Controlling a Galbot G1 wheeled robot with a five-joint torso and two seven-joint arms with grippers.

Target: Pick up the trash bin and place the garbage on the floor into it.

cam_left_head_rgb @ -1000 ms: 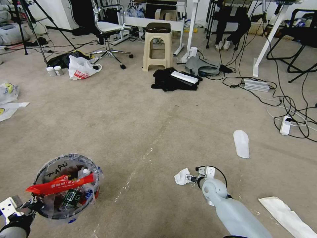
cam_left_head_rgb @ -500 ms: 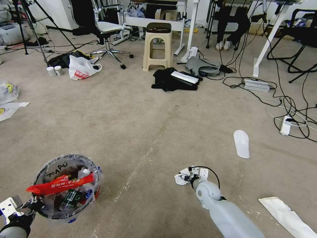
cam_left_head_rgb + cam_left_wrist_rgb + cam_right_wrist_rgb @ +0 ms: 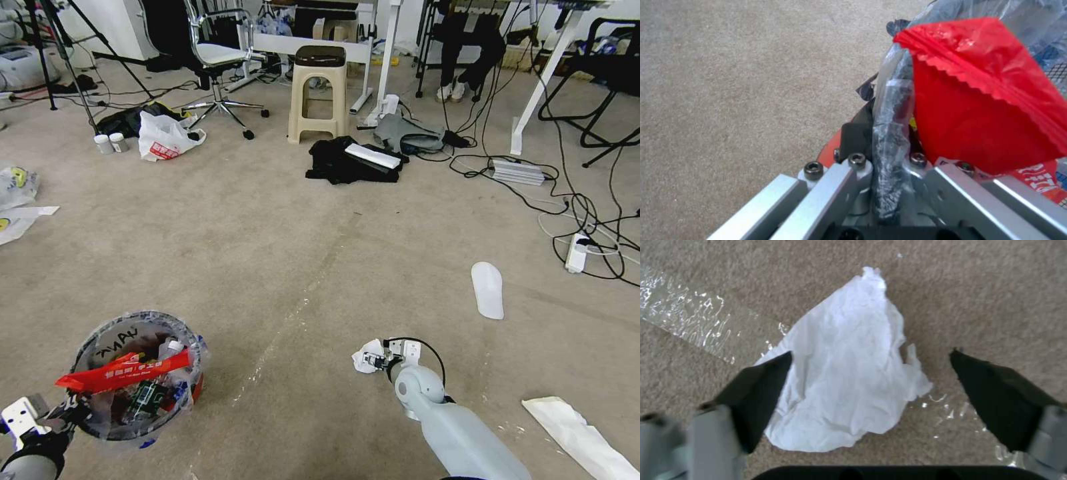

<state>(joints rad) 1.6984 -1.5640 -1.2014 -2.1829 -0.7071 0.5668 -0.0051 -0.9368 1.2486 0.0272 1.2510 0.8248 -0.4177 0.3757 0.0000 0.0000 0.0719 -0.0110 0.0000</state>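
i have the left gripper clenched on the near rim of the trash bin, pinching the rim and its clear plastic liner together; from the left wrist camera i see the rim and bag squeezed between the metal fingers. the bin sits at my lower left, with a long red wrapper lying across its mouth and other litter under it. in the left wrist view that red wrapper hangs just beside the grip.

my right gripper is low over the carpet, right at a crumpled white tissue. in the right wrist view its two dark fingers are spread wide, one touching the tissue at its edge and the other apart from it, so nothing is grasped. shiny clear tape crosses the carpet beside the tissue.
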